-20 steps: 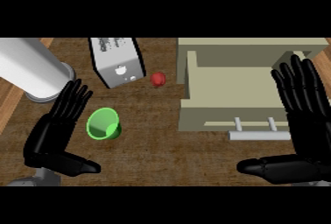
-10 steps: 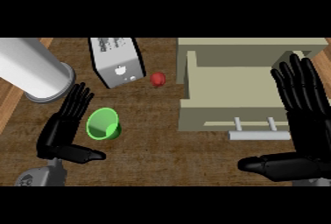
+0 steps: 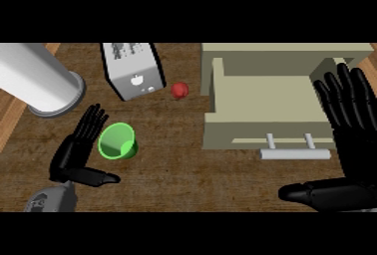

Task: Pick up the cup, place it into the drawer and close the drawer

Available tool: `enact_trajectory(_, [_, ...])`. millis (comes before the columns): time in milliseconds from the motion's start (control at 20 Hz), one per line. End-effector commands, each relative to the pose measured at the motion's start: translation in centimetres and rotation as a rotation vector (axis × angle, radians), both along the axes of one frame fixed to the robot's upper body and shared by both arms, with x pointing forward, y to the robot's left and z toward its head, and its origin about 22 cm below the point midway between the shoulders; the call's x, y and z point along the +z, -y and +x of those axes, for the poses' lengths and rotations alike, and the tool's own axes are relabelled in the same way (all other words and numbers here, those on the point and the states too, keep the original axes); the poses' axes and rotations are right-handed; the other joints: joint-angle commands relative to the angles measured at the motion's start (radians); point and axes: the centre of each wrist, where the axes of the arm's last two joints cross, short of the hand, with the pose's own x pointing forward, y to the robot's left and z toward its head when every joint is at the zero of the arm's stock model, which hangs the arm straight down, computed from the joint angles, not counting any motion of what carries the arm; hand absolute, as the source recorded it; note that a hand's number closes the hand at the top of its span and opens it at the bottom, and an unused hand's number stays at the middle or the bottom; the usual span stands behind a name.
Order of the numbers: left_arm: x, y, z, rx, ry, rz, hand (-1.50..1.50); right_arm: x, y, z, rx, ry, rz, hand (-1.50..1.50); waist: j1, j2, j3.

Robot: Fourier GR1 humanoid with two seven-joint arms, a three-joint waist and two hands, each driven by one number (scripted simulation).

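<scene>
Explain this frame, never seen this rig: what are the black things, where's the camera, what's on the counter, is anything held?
The camera sits at the robot's head, looking steeply down at a wooden counter. The black shapes are its two hands. The left hand is open beside a green cup, not holding it. The right hand rests open at the right edge. Also there: an open beige drawer with a pale bar handle, a grey-white carton, a small red object and a big white cylinder. Nothing is held.
</scene>
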Motion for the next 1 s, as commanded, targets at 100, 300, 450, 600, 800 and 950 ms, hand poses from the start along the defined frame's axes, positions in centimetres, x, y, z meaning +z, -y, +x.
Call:
enact_trajectory(100, [-2.3,-2.0,1.3,0.019,-0.031,-0.018,-1.50,1.0,-1.0,1.0,0.018,0.001,-0.009,-1.50,0.000,0.001,0.000])
enact_trajectory(300, [-3.8,-1.2,0.5,0.025,-0.012,-0.025,-1.50,0.1,-1.8,0.1,0.007,0.000,0.005,-1.50,0.001,0.000,0.000])
enact_trajectory(450, [-4.9,-2.4,1.3,0.041,-0.011,-0.006,-1.50,-0.4,-0.4,-0.6,0.013,-0.005,0.001,-1.50,-0.003,0.001,0.000])
enact_trajectory(600, [-3.1,-2.2,2.0,0.042,-0.024,-0.015,-1.50,-0.6,0.2,1.7,0.018,-0.005,-0.009,-1.50,0.002,0.000,0.000])
enact_trajectory(800, [-6.6,-0.8,2.2,0.056,-0.020,0.018,-1.50,-0.5,-1.5,-1.0,0.028,-0.010,-0.007,-1.50,-0.009,0.002,-0.001])
enact_trajectory(950, [-6.1,-0.1,3.1,0.043,-0.039,-0.008,-1.50,-0.4,-1.6,-0.2,0.015,0.014,0.001,-1.50,-0.004,0.001,0.000])
